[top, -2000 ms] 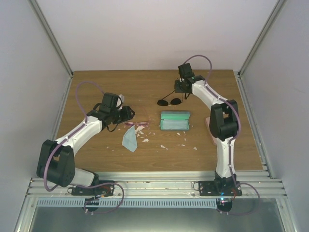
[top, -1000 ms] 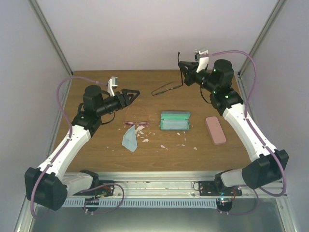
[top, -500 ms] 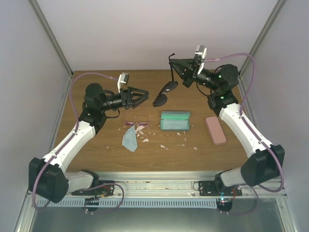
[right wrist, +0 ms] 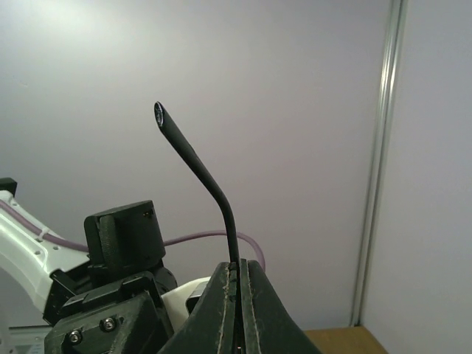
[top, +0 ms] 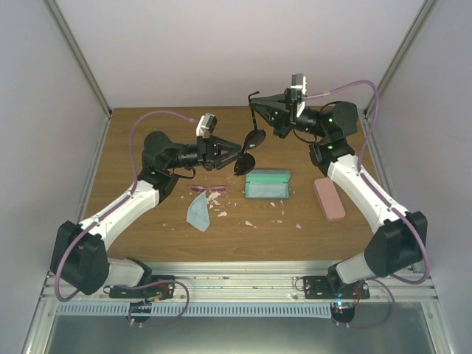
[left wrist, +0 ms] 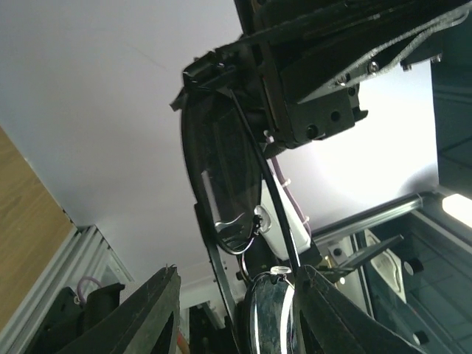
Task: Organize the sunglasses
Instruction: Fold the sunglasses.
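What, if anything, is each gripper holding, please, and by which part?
The right gripper pinches the black sunglasses by one temple arm, in mid-air. The left gripper holds nothing yet; its open fingers flank the lower lens.

Black sunglasses (top: 256, 139) glossy, smooth-lensed — table (top: 221, 243) matt wood grain.

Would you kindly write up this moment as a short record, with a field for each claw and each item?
right claw: shut on one temple of the black sunglasses, holding them in the air above the table
left claw: open, fingers either side of the lower lens
pink sunglasses: lying on the table, next to the light blue cloth
blue-green case: on the table, centre
pink case: on the table, right side
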Robot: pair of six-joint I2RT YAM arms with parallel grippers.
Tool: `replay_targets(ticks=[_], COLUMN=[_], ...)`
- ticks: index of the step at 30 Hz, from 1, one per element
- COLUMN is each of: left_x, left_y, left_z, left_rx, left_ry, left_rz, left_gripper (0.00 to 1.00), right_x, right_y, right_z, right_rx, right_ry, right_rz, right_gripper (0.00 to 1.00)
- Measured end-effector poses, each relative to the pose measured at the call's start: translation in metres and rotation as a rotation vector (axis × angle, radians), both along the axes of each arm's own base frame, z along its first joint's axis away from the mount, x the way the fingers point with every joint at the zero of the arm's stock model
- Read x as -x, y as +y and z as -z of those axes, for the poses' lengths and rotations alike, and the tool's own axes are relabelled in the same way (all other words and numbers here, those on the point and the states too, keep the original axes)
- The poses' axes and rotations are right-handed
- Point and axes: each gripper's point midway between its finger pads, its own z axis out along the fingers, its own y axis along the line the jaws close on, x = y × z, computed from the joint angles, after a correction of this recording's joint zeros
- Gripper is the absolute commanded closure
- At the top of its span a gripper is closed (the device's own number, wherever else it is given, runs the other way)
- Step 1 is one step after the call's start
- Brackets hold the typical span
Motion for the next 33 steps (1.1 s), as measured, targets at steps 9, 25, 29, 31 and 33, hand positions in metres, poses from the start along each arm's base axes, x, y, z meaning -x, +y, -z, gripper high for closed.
replay_targets(ticks=[9,25,29,31,33], left_x=[0.008,0.006,0.007,0.007,0.006], left_y=[-0.007,-0.015,-0.015,-0.016,-0.017], left_z=[-0.002,0.009,0.008,0.009,0.011], left_rx=[0.019,0.008,0.011,0.009,0.006], left_ry=[0.005,0.048,0.051,0.055,0.065], left_rz=[0.056,0.08,0.084,0.089,0.092], left_gripper=[0.75,0.82,0.9,0.94,1.0], right_x=[-0.003,0.002,0.003,0.002,0.004], right_y=[0.006,0.008,0.01,0.011,0.01], right_z=[0.006,0.003,0.006,0.006,0.005], right_rx=[0.011,0.003,0.009,0.007,0.004], right_ry=[0.009,-0.014,-0.014,-0.016,-0.024], right_rz=[-0.031,-0.055,-0.071,-0.074,-0.078], right_gripper=[0.99,1.0,0.99,1.0,1.0])
